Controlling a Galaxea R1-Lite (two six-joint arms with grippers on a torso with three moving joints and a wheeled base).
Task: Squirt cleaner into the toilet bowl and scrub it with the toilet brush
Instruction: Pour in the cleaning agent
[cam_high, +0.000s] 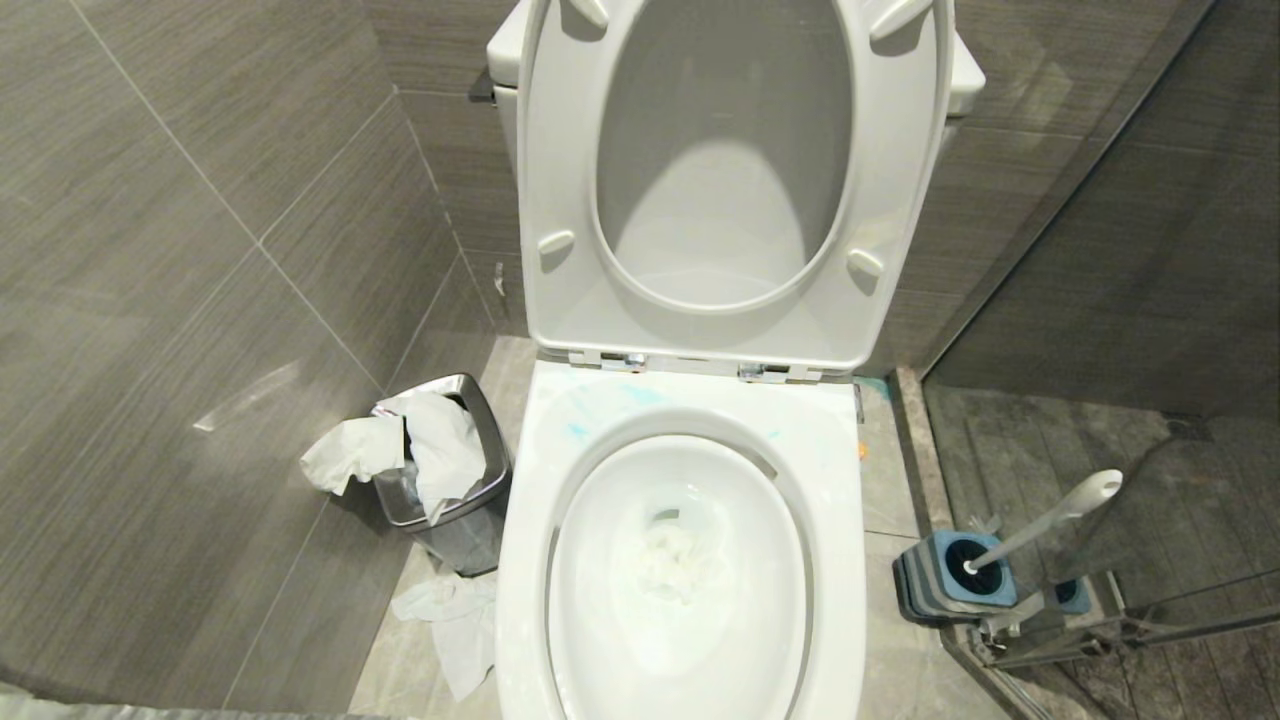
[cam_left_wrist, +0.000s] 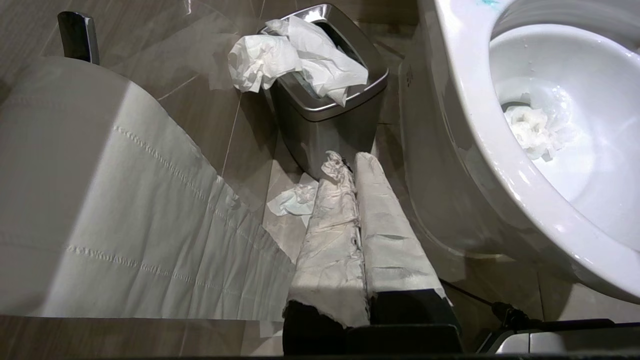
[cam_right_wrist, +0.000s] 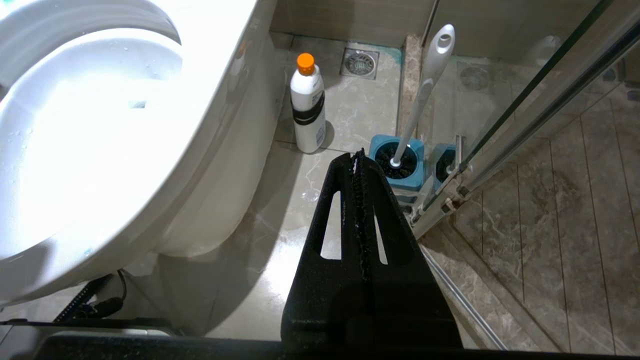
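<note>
The toilet bowl (cam_high: 825, 450) stands in the middle with its seat and lid raised, and a wad of white paper (cam_high: 680, 565) lies in its water. Thin turquoise smears of cleaner (cam_high: 578, 431) mark the back left of the rim. The toilet brush (cam_high: 1050, 515) leans in its grey-and-blue holder (cam_high: 955, 585) on the floor to the right. My right gripper (cam_right_wrist: 357, 155) hangs shut and empty beside the bowl (cam_right_wrist: 220, 95), short of the brush (cam_right_wrist: 425, 85). My left gripper (cam_left_wrist: 348, 161), its fingers wrapped in white paper, is shut and empty left of the bowl (cam_left_wrist: 460, 100). Neither gripper shows in the head view.
A steel waste bin (cam_high: 465, 535) stuffed with paper stands left of the toilet, with more paper (cam_high: 455, 620) on the floor. A toilet-paper roll (cam_left_wrist: 75, 175) hangs close to my left gripper. A white bottle with an orange cap (cam_right_wrist: 307, 107) stands by the toilet's base. A glass shower door (cam_high: 1100, 300) closes the right side.
</note>
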